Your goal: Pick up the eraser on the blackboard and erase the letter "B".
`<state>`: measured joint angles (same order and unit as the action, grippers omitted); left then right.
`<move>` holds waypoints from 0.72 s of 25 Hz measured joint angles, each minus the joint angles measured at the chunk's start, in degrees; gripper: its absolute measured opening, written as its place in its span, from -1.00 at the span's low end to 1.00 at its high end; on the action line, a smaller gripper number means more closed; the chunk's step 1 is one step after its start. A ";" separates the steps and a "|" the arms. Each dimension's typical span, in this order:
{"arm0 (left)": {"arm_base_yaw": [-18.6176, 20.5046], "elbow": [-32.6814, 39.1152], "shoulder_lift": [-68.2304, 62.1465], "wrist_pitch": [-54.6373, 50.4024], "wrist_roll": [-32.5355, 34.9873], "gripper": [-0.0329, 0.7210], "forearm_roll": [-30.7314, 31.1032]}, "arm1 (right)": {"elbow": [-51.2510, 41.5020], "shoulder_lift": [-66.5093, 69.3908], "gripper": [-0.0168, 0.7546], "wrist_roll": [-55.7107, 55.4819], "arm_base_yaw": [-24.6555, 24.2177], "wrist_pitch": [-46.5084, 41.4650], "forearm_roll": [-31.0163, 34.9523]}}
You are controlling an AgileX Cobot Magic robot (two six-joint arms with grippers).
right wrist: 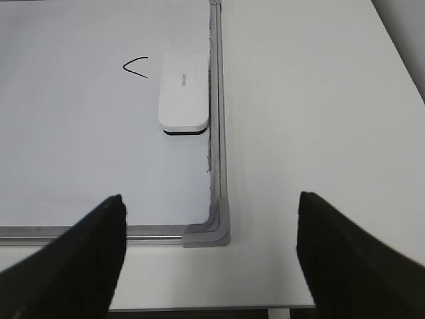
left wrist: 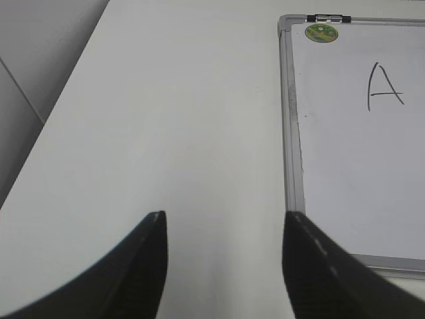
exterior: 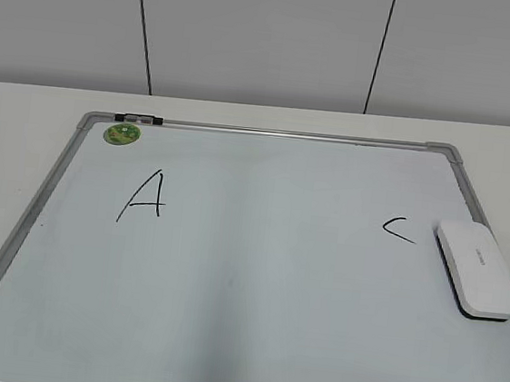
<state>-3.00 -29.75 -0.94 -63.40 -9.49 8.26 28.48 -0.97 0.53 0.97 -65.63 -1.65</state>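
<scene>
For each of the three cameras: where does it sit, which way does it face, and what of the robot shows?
Exterior: in front, slanting down on the blackboard with A, C, eraser; no robot visible.
Left wrist: above the table left of the board, facing along its left frame; open left gripper shows.
Right wrist: off the board's near right corner; open right gripper shows.
Shared: A and magnet with left; C and eraser with right.

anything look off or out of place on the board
Only an A and a C show on the blackboard; no B is visible between them. The eraser lies straight along the right frame. Nothing looks damaged.
</scene>
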 joint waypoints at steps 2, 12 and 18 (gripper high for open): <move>0.00 0.00 0.00 0.00 0.00 0.20 0.00 | 0.00 0.00 0.58 0.00 0.00 0.00 0.00; 0.00 0.00 0.00 0.00 0.00 0.20 0.00 | 0.00 0.00 0.58 0.09 0.00 0.00 0.00; 0.00 0.00 0.00 0.00 0.10 0.20 0.00 | 0.00 0.00 0.58 0.09 0.00 0.00 0.00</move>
<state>-3.00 -29.75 -0.94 -63.40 -9.39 8.26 28.48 -0.97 0.62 0.97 -65.63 -1.65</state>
